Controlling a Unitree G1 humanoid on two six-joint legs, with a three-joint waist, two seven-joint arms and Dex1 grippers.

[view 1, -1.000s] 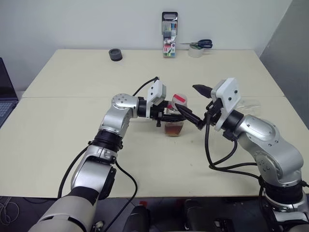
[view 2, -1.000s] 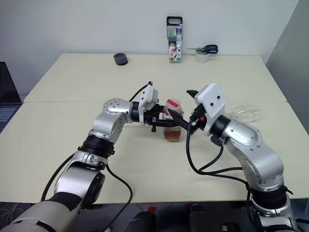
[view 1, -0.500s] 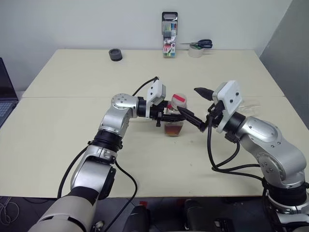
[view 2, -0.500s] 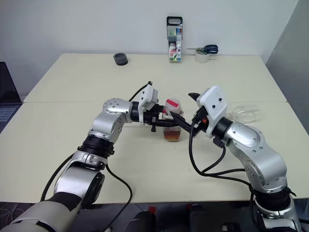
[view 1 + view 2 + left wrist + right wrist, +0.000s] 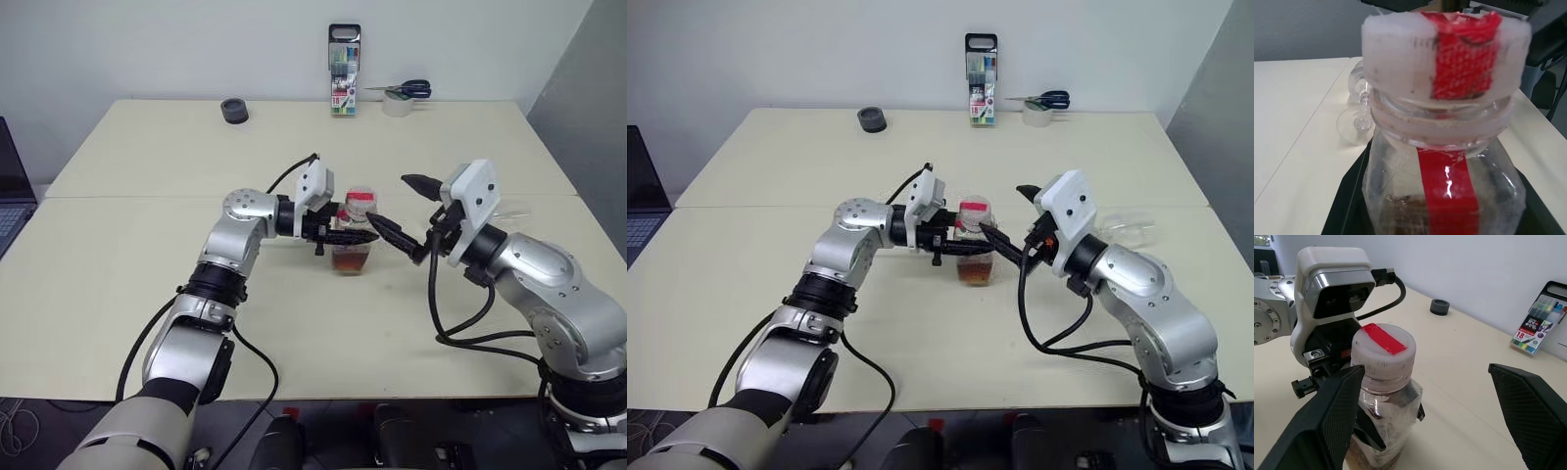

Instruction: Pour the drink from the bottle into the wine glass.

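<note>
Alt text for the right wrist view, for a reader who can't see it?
The right gripper is open, its black fingers on either side of the bottle's white cap. The left gripper holds the bottle on the table; a marker case stands behind.

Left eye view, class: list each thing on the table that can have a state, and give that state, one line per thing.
Bottle: upright, held by the left gripper.
Cap: on the bottle.
Drink: low in the bottle, none poured.
Wine glass: lying on its side, empty.
Left gripper: shut on the bottle.
Right gripper: open, beside the cap.
Marker case: upright, closed.
Scissors: closed, on the tape roll.
</note>
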